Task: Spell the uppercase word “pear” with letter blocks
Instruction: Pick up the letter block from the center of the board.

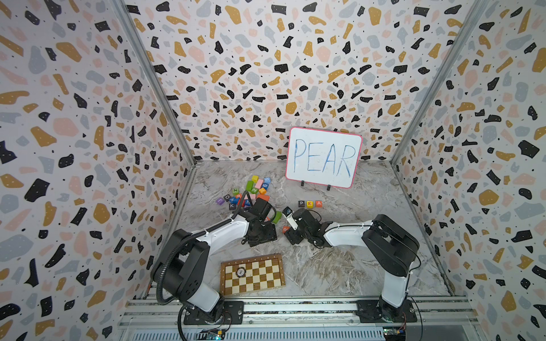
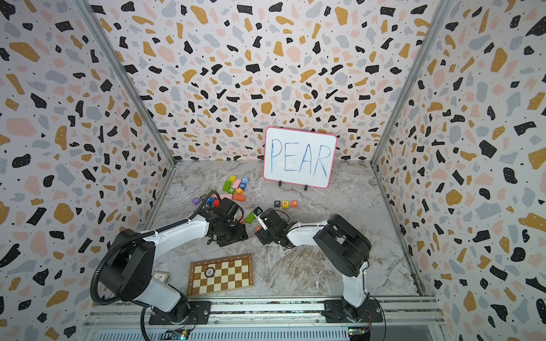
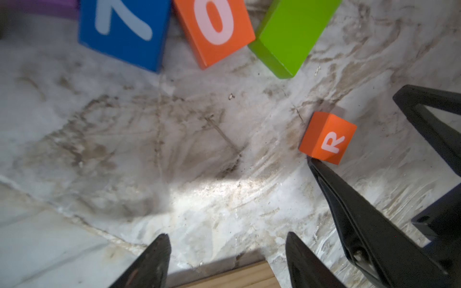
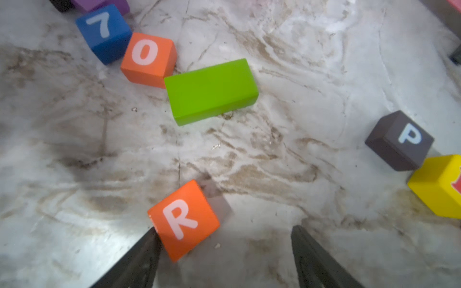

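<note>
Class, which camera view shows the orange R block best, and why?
The right wrist view: the R block sits large and close, its letter fully legible. The left wrist view shows it smaller but readable. In both top views it is a tiny orange speck, letter unreadable.

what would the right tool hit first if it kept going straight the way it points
Probably the R block, ahead between the open fingers of the right tool, close to one finger; depth is unclear.
</note>
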Robot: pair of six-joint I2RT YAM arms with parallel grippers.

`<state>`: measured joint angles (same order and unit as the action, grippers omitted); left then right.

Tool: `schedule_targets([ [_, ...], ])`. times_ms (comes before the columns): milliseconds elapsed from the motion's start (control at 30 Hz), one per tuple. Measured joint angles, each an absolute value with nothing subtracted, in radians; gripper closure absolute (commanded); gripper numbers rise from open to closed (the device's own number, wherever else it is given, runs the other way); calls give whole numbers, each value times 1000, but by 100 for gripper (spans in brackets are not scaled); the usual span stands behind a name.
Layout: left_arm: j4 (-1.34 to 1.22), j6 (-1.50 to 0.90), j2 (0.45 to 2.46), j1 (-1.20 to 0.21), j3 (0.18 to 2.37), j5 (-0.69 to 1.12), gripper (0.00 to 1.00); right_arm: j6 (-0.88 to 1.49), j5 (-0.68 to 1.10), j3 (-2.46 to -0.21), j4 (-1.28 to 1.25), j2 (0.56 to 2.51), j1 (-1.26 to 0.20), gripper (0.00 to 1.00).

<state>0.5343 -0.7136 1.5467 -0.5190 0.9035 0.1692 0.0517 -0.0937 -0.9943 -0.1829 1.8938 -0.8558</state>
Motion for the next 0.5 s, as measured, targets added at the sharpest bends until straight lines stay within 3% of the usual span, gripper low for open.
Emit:
schedule_targets([
  [200, 535, -695, 1547, -510, 904, 176, 23, 43, -36, -1089, -122, 1950, -829, 25],
  [500, 537, -677, 1547, -485, 910, 179, 22, 51, 41, -1253, 54, 2022, -820, 45],
])
